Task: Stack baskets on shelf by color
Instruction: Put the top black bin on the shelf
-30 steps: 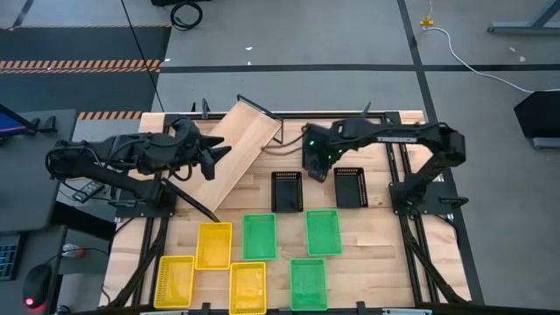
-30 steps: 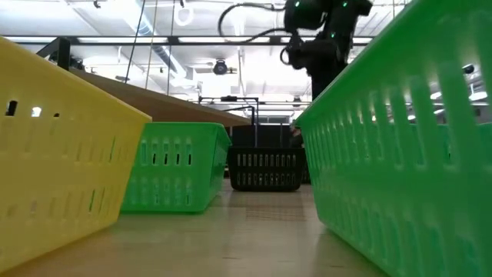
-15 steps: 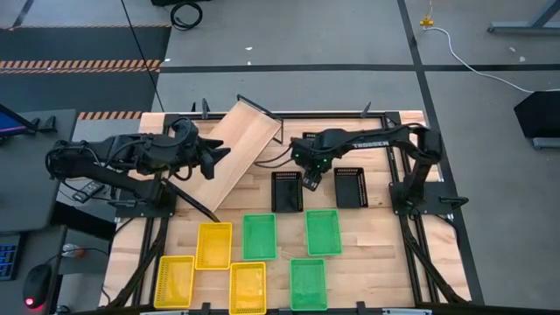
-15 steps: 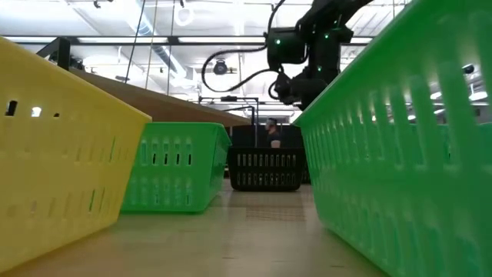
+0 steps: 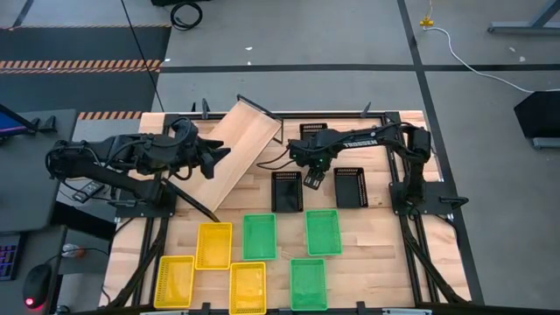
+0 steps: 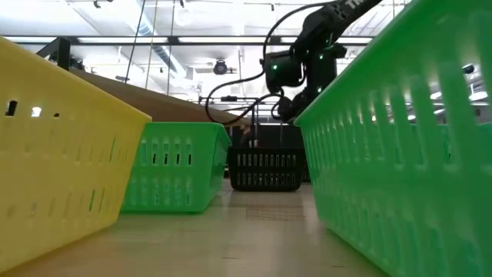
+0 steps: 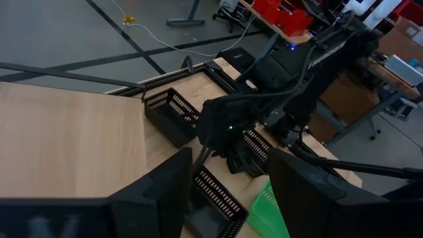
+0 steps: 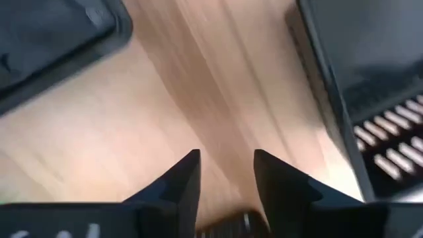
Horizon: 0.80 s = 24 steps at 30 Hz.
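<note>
The shelf (image 5: 241, 140), a long light-wood board, lies slantwise at the table's far left. My left gripper (image 5: 219, 155) stands open at its left long edge, with the board (image 7: 66, 145) beside one finger. Two black baskets (image 5: 287, 191) (image 5: 349, 186) sit side by side mid-table, and a third (image 7: 170, 114) sits farther back. My right gripper (image 5: 311, 179) points down, open, over bare wood between the two, with one (image 8: 56, 33) on either side (image 8: 370, 92). Three green baskets (image 5: 259, 236) (image 5: 322, 232) (image 5: 308, 283) and three yellow ones (image 5: 214, 245) (image 5: 174, 280) (image 5: 248, 287) rest flat near the front. My left gripper: I cannot tell whether a finger touches the shelf's edge; nothing is between its fingers. My right gripper touches nothing.
A black frame (image 5: 398, 157) runs round the wooden tabletop. In the low view a yellow basket (image 6: 54, 154) and a green basket (image 6: 400, 138) stand close on either side, with a black basket (image 6: 265, 169) beyond. Bare wood lies between the black and green rows.
My right gripper has come down almost straight, over the gap between the two black baskets. The baskets and the shelf have stayed where they were.
</note>
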Each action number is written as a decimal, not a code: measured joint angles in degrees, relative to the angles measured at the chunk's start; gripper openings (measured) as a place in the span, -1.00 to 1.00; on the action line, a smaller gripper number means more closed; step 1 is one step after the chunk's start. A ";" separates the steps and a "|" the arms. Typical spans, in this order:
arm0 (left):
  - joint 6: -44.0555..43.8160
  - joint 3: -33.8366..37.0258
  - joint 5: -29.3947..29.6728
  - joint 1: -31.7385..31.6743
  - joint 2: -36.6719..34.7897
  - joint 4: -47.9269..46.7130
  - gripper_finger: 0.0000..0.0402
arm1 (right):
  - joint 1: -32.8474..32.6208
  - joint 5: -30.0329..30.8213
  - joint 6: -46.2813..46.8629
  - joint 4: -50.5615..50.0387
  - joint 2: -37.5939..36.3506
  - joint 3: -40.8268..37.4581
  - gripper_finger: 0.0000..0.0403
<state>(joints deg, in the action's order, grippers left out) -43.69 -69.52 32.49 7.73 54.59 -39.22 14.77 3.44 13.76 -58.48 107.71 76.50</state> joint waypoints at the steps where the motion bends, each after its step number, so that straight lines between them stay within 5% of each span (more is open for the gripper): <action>1: -0.36 0.00 -0.29 0.00 0.00 -0.02 0.00 | 0.02 -0.06 -0.10 -1.12 -0.90 0.34 -0.33; 10: 0.58 0.00 -0.12 -0.04 0.00 0.02 -0.05 | 0.84 5.98 -10.15 1.81 -12.63 0.96 -0.24; 24: -0.69 0.00 0.87 -0.04 0.13 -0.02 -0.06 | 2.76 4.07 -14.89 14.32 -13.04 -12.66 0.35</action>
<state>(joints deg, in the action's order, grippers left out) -44.38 -69.52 33.35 7.68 54.72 -39.24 17.53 7.50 -1.14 -44.16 94.67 63.84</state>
